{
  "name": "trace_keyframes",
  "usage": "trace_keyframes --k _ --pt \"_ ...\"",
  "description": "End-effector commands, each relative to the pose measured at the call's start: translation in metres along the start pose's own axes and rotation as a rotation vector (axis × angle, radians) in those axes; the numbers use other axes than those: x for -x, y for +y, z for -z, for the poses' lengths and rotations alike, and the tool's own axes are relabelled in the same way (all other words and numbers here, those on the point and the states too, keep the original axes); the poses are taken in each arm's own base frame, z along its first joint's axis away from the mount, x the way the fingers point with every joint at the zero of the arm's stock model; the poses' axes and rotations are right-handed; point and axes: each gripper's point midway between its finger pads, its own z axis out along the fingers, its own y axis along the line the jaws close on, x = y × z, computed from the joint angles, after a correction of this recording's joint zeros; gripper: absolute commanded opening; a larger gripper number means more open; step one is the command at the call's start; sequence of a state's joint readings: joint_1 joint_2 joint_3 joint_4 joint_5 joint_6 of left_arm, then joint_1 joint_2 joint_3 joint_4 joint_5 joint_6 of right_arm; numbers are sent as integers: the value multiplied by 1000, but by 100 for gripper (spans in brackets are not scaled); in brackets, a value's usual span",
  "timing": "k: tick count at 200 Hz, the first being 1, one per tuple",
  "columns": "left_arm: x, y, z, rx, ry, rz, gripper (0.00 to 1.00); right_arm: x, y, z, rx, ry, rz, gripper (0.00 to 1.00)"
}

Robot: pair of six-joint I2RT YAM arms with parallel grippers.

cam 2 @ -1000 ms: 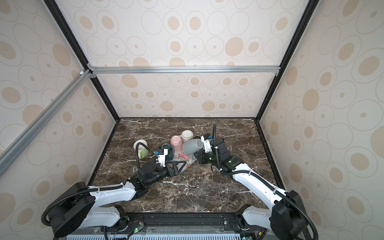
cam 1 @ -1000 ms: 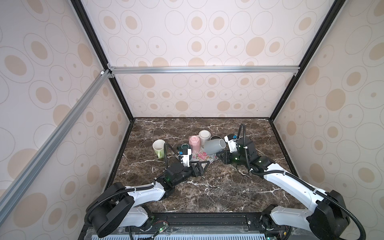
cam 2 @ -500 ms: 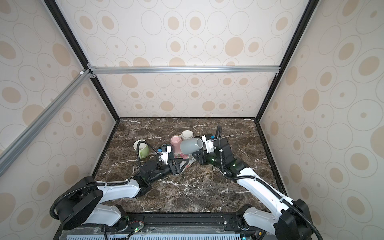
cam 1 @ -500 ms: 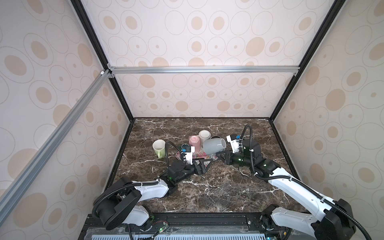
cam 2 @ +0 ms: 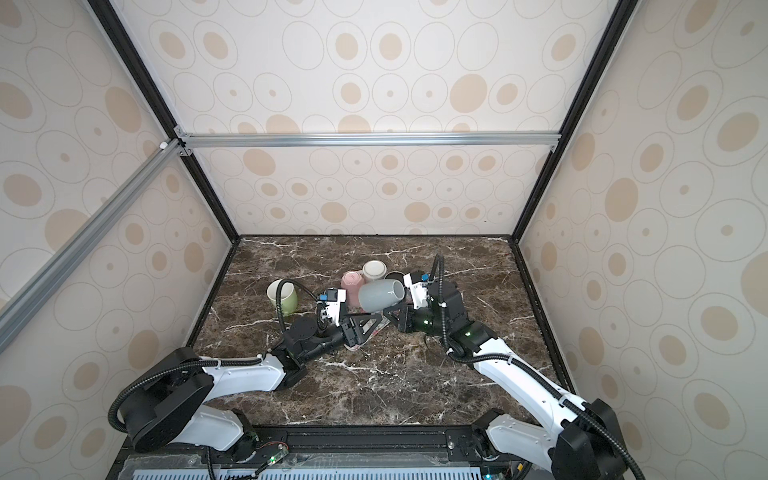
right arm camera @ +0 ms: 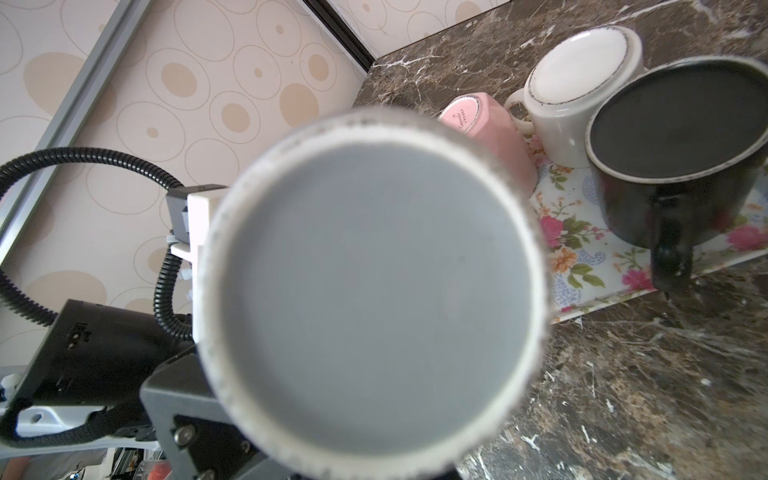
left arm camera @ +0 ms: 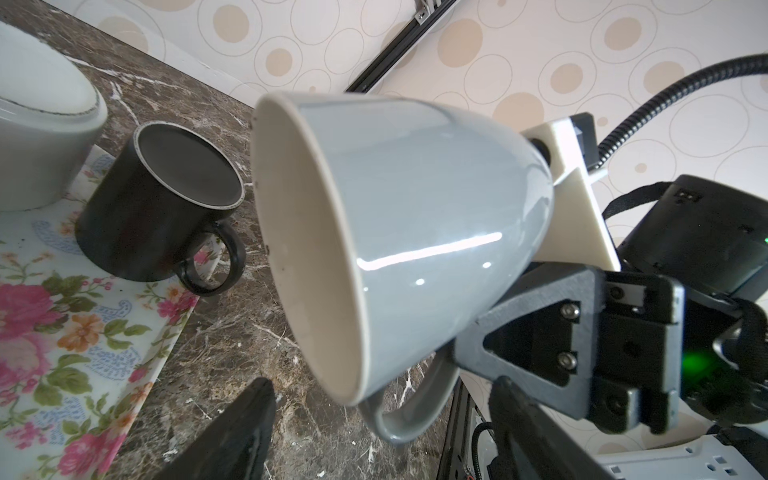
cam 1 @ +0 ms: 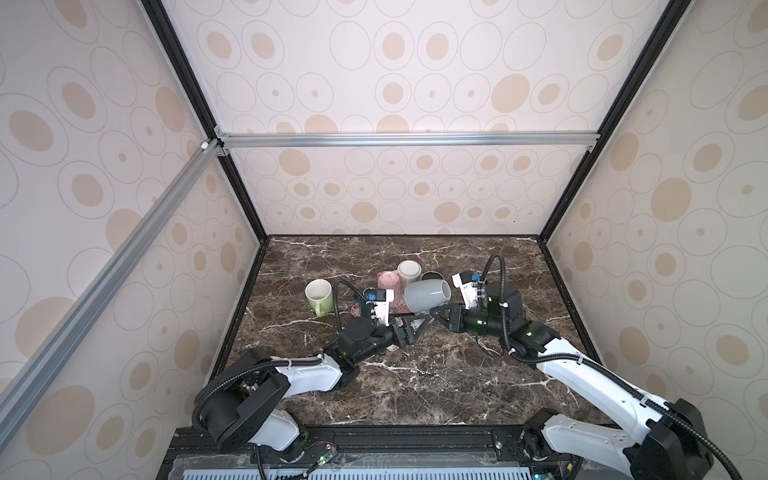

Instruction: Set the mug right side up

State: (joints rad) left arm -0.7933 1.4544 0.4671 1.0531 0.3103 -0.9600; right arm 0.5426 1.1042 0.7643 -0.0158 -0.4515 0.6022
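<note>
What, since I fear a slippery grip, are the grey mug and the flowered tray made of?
The grey mug looks like glazed ceramic: glossy, sharp light streaks, rough pale foot ring. The tray is probably plastic or melamine: smooth, printed flowers; unsure.

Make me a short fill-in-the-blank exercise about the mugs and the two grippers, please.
1. The right gripper holds the grey mug on its ___.
2. The left gripper near it is ___.
3. On the floral tray, the black mug stands upside ___.
4. The green mug stands right side ___.

Missing words: side; open; down; up.
</note>
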Motion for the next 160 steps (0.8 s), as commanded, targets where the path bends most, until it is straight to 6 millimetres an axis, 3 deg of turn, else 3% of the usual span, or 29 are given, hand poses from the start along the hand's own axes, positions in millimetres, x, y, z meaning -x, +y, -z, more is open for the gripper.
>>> trace_keyframes --k 1,59,88,160 --pt "12 -24 -8 -90 -34 9 78 23 28 9 101 -81 50 0" --pt "12 -29 -16 -119 -22 10 71 20 24 5 103 -81 38 0" --pt "14 -33 -20 -138 -18 7 62 18 24 2 115 -67 32 0" --pt "19 -41 -21 -177 -39 8 55 13 20 0 118 -58 16 0"
